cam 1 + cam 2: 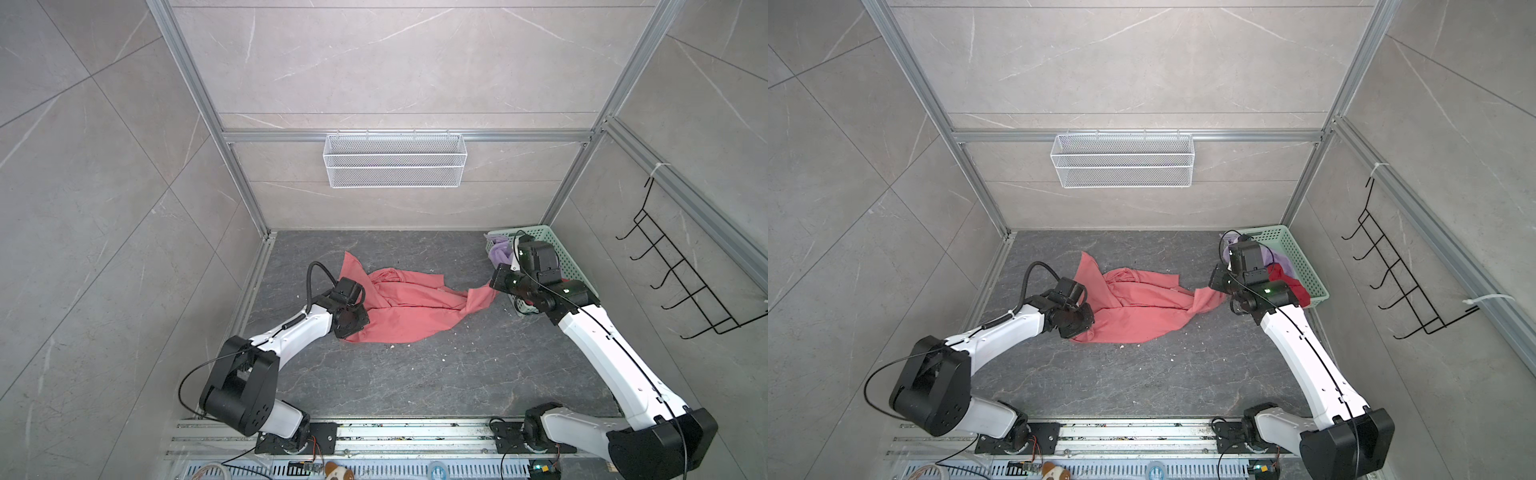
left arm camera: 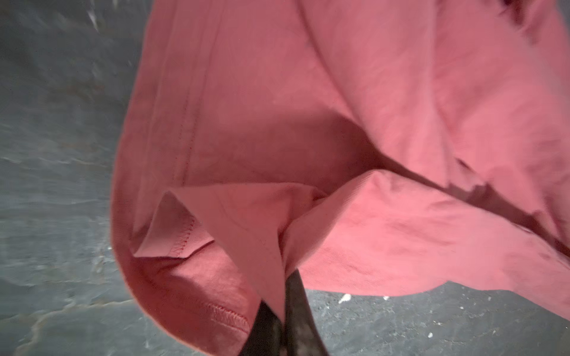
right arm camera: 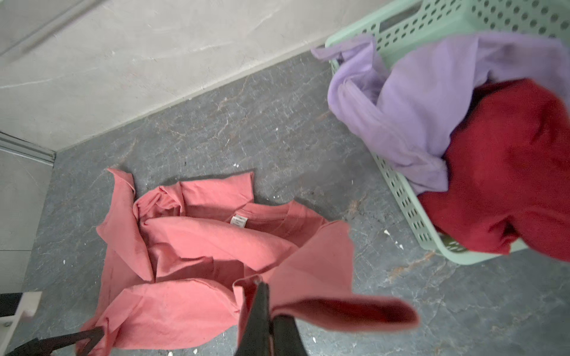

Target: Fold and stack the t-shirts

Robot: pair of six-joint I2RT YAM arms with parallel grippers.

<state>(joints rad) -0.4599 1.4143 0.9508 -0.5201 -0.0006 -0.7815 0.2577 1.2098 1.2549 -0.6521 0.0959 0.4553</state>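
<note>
Garment span ran left to right: salmon-pink t-shirt (image 1: 399, 307) lay crumpled on the table (image 1: 415, 374), left gripper (image 2: 282, 296) clamped on its hem end, right gripper (image 3: 262, 296) clamped on the opposite end beside the basket (image 1: 575, 266); each arm nearest its own end.
</note>
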